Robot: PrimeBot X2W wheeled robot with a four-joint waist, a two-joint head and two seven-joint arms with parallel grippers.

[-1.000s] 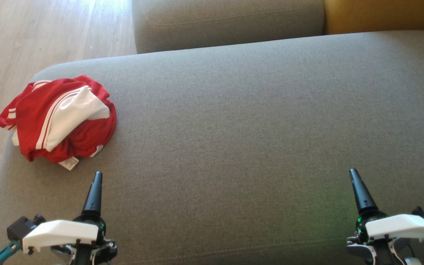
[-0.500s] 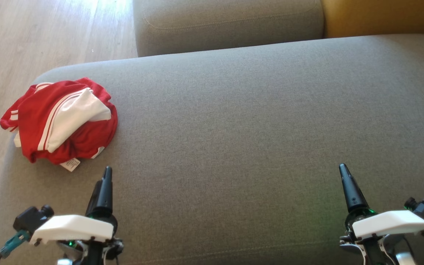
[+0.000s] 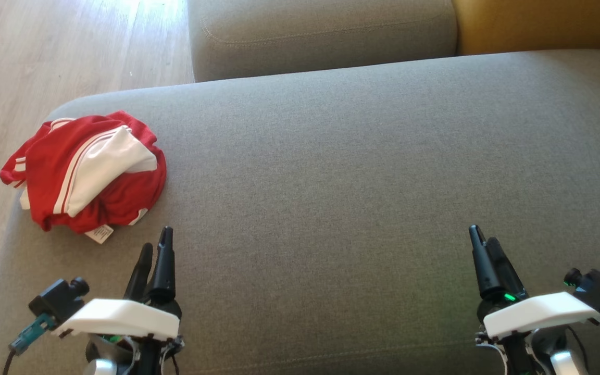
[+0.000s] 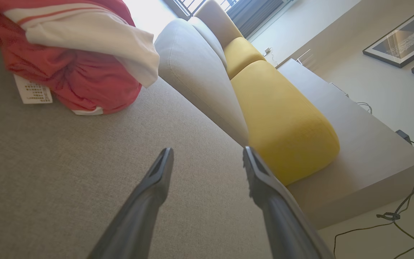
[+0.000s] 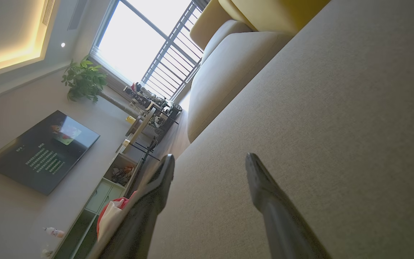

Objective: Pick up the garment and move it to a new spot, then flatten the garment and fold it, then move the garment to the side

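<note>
Zero steps done, I judge: the garment (image 3: 84,169) lies crumpled at the left end of the cushion (image 3: 331,182), untouched. My left end effector (image 3: 156,239) hangs near it, fingers spread and empty; my right end effector (image 3: 483,235), likewise spread, sits well apart.

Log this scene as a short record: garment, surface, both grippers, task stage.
garment: red and white, crumpled in a heap, white label sticking out at its near edge
surface: grey sofa seat; the garment lies at its left end
left gripper: open, empty, just short of the garment, not touching it
right gripper: open, empty, over the right part of the seat, far from the garment
task stage: garment not yet picked up
</note>
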